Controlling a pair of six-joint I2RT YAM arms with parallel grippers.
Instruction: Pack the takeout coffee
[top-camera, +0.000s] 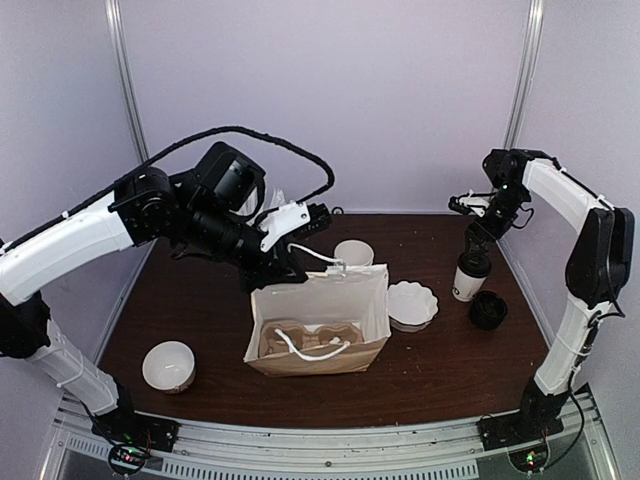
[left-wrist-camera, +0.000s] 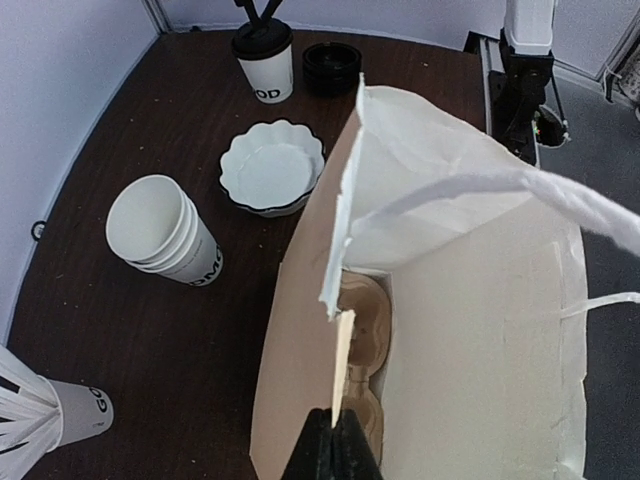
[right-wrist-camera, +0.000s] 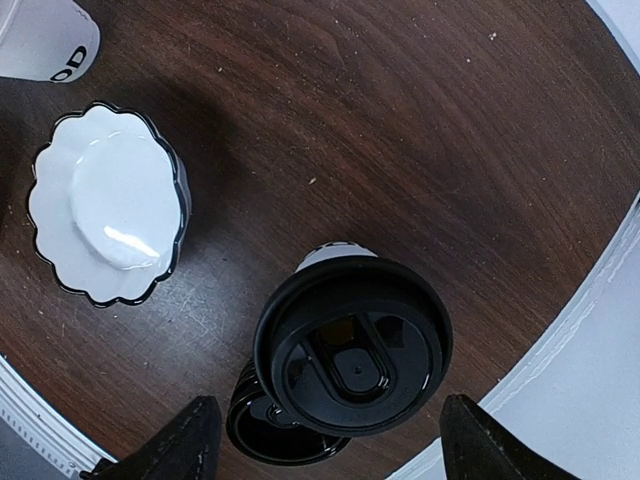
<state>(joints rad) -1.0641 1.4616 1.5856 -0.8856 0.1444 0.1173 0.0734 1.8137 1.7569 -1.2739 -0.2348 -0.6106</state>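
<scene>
Your brown paper bag with white string handles (top-camera: 322, 318) stands open in the middle of the dark wooden table (top-camera: 200, 300); a brown cardboard cup tray (left-wrist-camera: 366, 318) lies at its bottom; your left claw (left-wrist-camera: 332, 432) is pinched tight on the bag's top edge. The takeout coffee (top-camera: 468, 278) stands upright on the far right side; it is a white paper cup with dark letters and a round black plastic lid; your right claw (right-wrist-camera: 330, 400) is wide open, one finger on each side of the lid, not touching it. A stack of black lids (top-camera: 488, 310) sits just beside the coffee, nearer you; a white wavy-edged bowl (top-camera: 412, 303) sits to its left; stacked white paper cups (top-camera: 353, 253) stand behind the bag.
</scene>
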